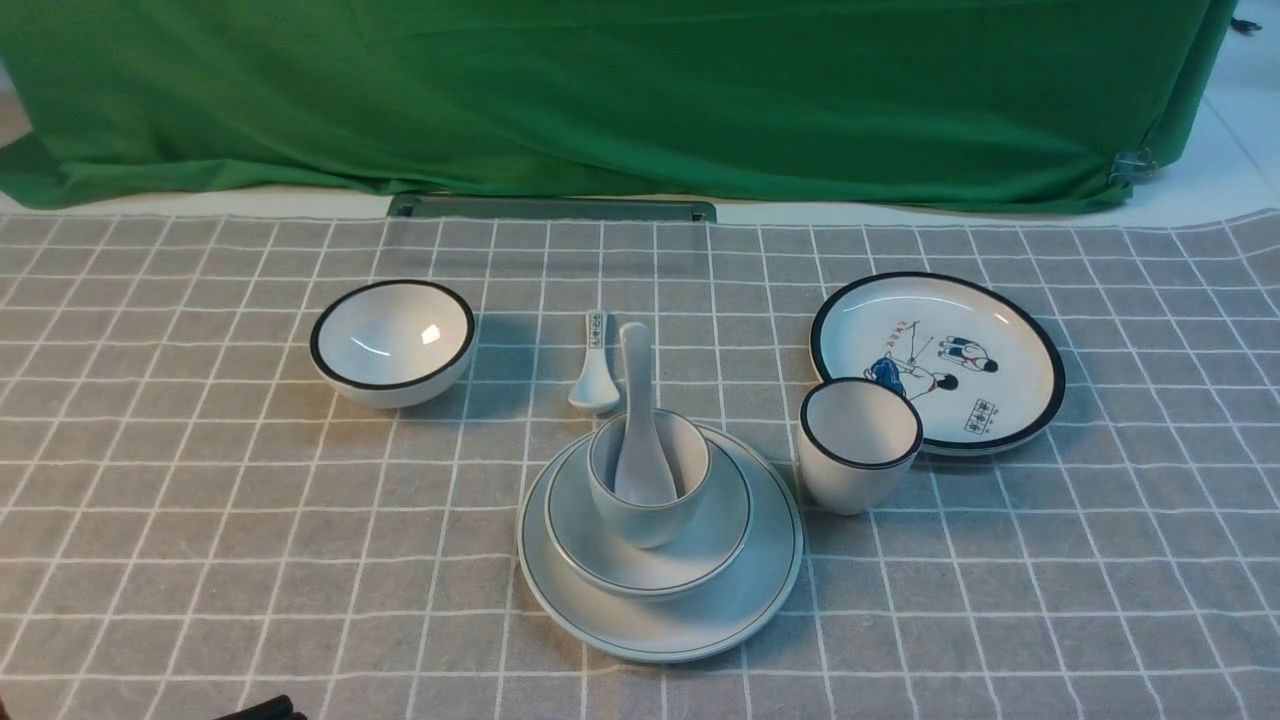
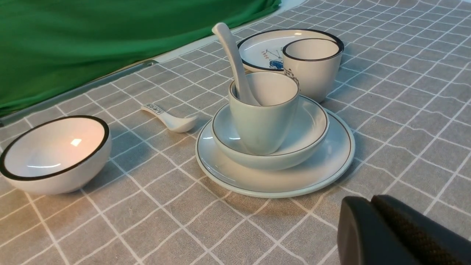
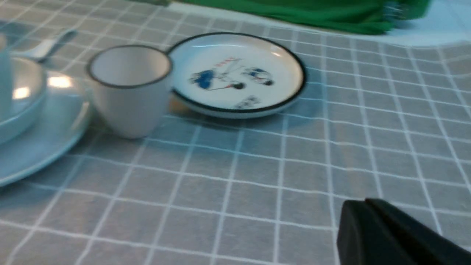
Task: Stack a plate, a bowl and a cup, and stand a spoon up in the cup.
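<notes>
Front view, stack: plate [image 1: 700,615] lies on the grey checked desk [image 1: 200,560] toward the near edge, about midway between the left and right edges; bowl [image 1: 690,555] sits in the plate, cup [image 1: 650,520] stands upright in the bowl.
Front view, spoon: spoon [image 1: 638,420] stands in the cup, scoop down, handle leaning toward the far edge.
Front view, other ware: black-rimmed cup [image 1: 858,445] just beside the plate's right side; cartoon plate [image 1: 940,360] behind it toward the right edge; black-rimmed bowl [image 1: 392,342] toward the left edge; marked spoon [image 1: 594,365] flat on the desk behind the stack.
Front view, arms: only a dark scrap at the near edge, left side; too little to identify.
Left wrist view, stack: same nesting confirmed; plate [image 2: 323,173], bowl [image 2: 312,129], cup [image 2: 263,121], spoon [image 2: 235,62] resting against the cup's rim.
Left wrist view, left end effector [image 2: 371,230]: dark fingers pressed together, clenched on nothing, clear of the plate.
Right wrist view, picture blurred: plate [image 3: 48,140] and bowl [image 3: 22,99] cut off at the frame edge.
Right wrist view, right end effector [image 3: 366,228]: fingers meet, clenched and empty, above bare desk.
</notes>
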You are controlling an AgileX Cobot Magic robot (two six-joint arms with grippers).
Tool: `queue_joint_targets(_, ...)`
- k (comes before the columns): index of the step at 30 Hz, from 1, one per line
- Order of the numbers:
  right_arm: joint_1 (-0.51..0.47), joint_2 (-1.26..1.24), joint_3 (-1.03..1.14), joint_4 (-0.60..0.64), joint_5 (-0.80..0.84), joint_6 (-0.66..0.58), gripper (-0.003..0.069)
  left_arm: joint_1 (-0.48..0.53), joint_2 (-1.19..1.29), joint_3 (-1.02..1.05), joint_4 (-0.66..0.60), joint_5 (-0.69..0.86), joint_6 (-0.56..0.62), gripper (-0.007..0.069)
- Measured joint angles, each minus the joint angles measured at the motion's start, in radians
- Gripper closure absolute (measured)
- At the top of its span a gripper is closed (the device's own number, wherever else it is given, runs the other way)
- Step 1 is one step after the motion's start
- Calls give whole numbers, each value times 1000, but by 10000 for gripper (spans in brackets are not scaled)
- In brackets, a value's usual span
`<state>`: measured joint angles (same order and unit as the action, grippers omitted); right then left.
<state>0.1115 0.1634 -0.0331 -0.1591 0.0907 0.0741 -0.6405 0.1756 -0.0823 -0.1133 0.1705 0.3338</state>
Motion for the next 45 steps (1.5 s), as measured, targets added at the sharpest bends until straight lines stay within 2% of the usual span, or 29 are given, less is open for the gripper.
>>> queue_joint_targets(3, -70, -91, 36, 4, 19, 19, 642, 0, 0, 0, 4, 0, 0, 615)
queue_joint_targets(5, -103, -151, 39, 6, 87, 20, 642, 0, 0, 0, 4, 1, 0, 615)
queue_joint_targets(27, -79, -161, 39, 7, 127, 17, 634, 0, -1, 1, 6, 2, 0, 613)
queue_joint_targets(32, -79, -161, 39, 7, 127, 17, 594, 0, -1, 1, 6, 2, 0, 613)
queue_joint_targets(42, -79, -162, 39, 7, 127, 18, 560, 3, -1, 10, 7, -1, 0, 612)
queue_joint_targets(45, -79, -162, 39, 7, 127, 18, 554, 59, -19, 27, 0, -24, 1, 612)
